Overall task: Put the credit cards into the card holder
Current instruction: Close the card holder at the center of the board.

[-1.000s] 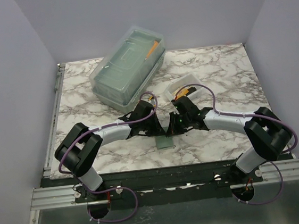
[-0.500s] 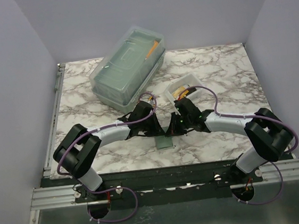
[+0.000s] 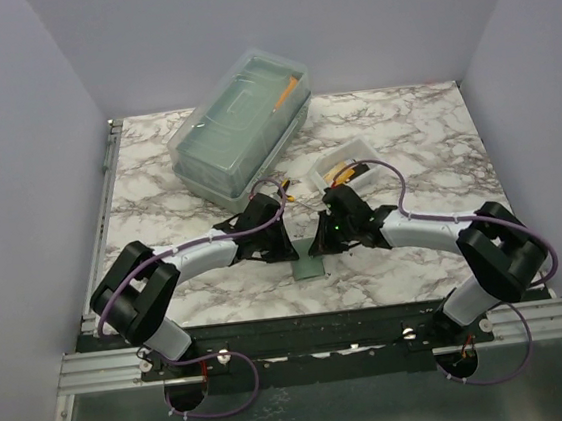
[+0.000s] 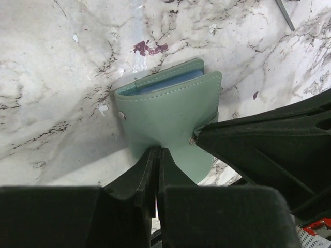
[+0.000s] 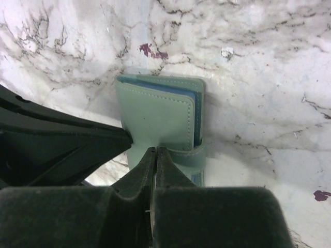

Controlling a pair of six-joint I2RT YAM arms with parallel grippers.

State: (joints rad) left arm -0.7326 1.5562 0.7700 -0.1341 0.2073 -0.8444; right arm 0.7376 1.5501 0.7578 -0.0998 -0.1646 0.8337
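Observation:
The grey-green card holder (image 3: 310,266) lies folded on the marble near the front edge, between the two arms. Its stitched cover (image 4: 165,111) bulges upward, and blue edges show between its panels (image 5: 155,113). My left gripper (image 4: 156,151) is shut, its tips resting on the near part of the cover. My right gripper (image 5: 156,150) is shut too, tips on the cover beside the strap. Each gripper shows in the other's wrist view, touching the holder's side: right gripper (image 4: 195,138), left gripper (image 5: 129,140). No credit cards are visible as such.
A large translucent lidded box (image 3: 242,129) stands at the back left. A small white tray (image 3: 344,164) with a yellow-handled item sits behind the right gripper. A purple stain (image 4: 147,48) marks the marble beyond the holder.
The left arm's elbow has swung out to the left and its wrist has shifted slightly left. Both grippers stay shut at the holder.

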